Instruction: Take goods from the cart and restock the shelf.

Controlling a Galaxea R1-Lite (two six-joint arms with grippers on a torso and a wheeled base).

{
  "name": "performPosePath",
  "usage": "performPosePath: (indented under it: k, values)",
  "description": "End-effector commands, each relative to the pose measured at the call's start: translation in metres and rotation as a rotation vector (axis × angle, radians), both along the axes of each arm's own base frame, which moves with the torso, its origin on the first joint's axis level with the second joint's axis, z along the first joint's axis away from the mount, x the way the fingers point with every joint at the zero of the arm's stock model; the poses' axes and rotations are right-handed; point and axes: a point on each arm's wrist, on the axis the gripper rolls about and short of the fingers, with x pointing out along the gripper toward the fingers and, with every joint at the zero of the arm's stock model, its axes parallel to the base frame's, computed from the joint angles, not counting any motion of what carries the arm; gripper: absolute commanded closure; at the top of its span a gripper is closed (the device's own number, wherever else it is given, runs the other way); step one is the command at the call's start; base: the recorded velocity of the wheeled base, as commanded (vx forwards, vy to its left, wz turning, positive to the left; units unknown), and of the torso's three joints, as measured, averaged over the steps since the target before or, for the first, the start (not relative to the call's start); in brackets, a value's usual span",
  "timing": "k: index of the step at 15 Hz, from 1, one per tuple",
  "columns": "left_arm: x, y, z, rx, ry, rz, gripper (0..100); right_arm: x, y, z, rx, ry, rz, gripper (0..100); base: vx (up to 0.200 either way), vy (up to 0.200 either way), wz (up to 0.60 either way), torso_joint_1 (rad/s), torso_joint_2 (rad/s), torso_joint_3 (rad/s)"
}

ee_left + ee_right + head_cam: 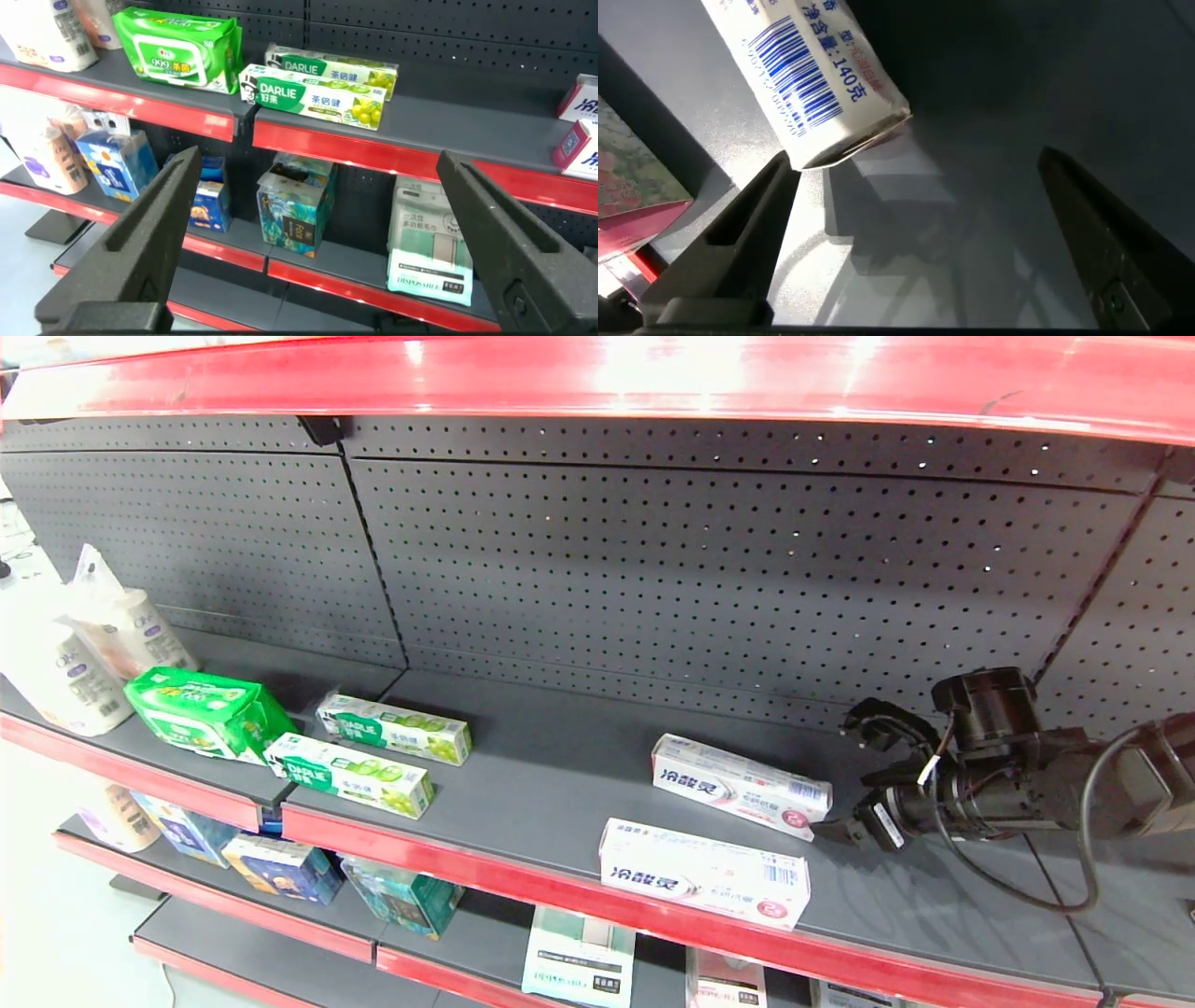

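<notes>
Two white toothpaste boxes lie on the grey shelf [560, 756]: one further back [742, 786] and one at the front edge [705, 875]. My right gripper [845, 777] hovers just right of the back box, open and holding nothing. In the right wrist view the barcoded end of that box [808, 84] lies just ahead of the open gripper [920, 233], above the bare shelf. My left gripper [318, 252] is open and empty in front of the lower shelves.
Two green toothpaste boxes [394, 728] [350, 775], a green wipes pack [210, 709] and white plastic-wrapped packs fill the shelf's left part. Boxed goods [297, 205] stand on lower shelves. A red shelf lip [597, 373] overhangs above; pegboard [728, 569] backs the shelf.
</notes>
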Motion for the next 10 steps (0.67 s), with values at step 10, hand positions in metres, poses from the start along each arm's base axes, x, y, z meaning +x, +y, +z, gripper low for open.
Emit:
performPosePath:
  k: [10]
  values:
    - [0.0000, 0.0000, 0.0001, 0.000, -0.001, 0.001, 0, 0.0099, -0.0049, 0.0008, 0.002, -0.014, -0.021, 0, 0.000, 0.000, 0.00, 0.000, 0.00, 0.000]
